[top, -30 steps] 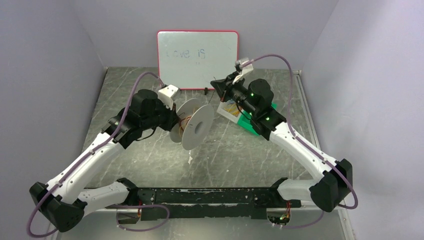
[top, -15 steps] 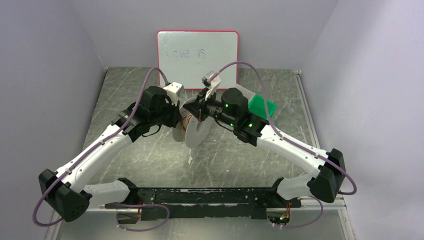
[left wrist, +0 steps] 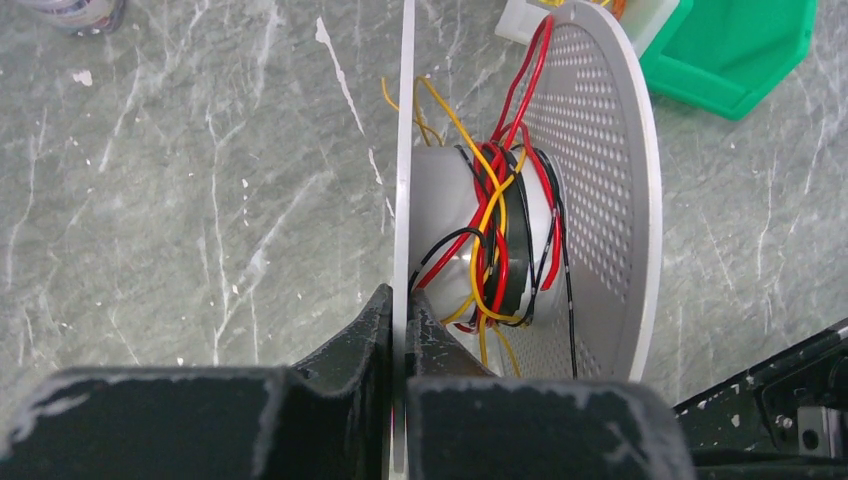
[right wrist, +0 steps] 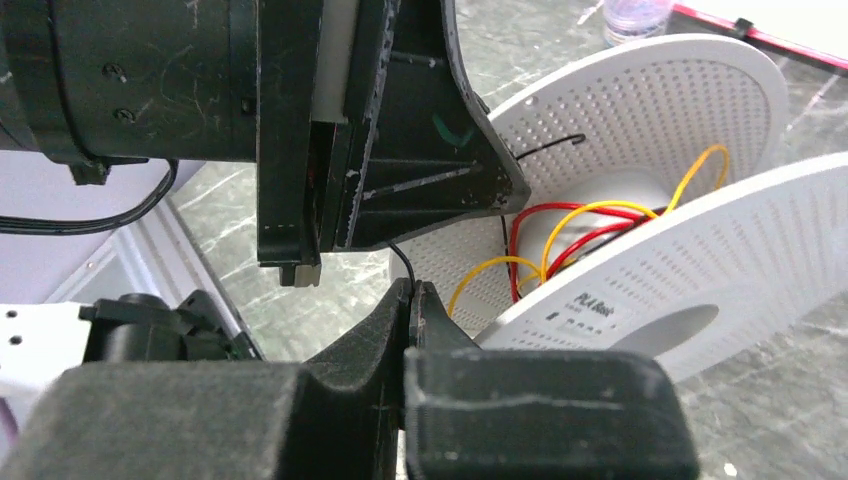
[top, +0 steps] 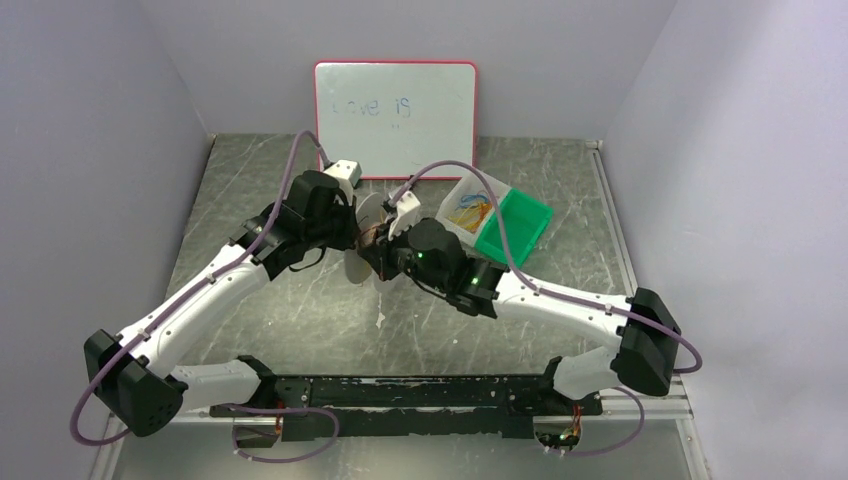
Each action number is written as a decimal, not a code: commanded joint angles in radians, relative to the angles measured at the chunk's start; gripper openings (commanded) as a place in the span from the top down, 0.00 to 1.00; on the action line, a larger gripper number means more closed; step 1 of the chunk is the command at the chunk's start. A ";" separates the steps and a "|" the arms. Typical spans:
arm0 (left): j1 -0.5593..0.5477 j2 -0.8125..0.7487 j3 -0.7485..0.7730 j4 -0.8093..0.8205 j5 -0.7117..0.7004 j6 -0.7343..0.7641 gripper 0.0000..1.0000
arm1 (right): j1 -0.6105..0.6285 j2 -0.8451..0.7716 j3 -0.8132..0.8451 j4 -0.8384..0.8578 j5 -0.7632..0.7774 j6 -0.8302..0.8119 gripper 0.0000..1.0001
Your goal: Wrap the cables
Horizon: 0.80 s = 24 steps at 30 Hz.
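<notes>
A white perforated spool (left wrist: 610,180) is held off the table, with red, yellow and black cables (left wrist: 490,230) wound loosely round its hub. My left gripper (left wrist: 400,300) is shut on the edge of the spool's near flange (left wrist: 403,150). In the right wrist view, my right gripper (right wrist: 412,290) is shut on a thin black cable (right wrist: 403,262) that rises from its fingertips toward the spool (right wrist: 650,110). From above, both grippers meet at the spool (top: 362,225), and the right arm hides most of it.
A green bin (top: 520,220) and a white box (top: 468,208) holding more coloured wires stand at the back right. A whiteboard (top: 395,105) leans on the rear wall, and a small bottle (left wrist: 75,10) stands near it.
My right arm has swung left from the green bin to the spool's front. The left arm has shifted the spool slightly toward the back.
</notes>
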 commanded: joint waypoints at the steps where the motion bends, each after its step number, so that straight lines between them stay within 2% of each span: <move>1: -0.005 -0.010 0.044 0.125 -0.042 -0.105 0.93 | 0.068 0.007 -0.022 0.028 0.188 0.042 1.00; 13: 0.018 -0.043 -0.071 0.266 0.035 -0.291 0.93 | 0.229 0.134 -0.067 -0.014 0.653 0.047 1.00; 24: 0.102 -0.098 -0.202 0.387 0.198 -0.458 0.93 | 0.330 0.244 -0.091 -0.043 0.950 0.027 1.00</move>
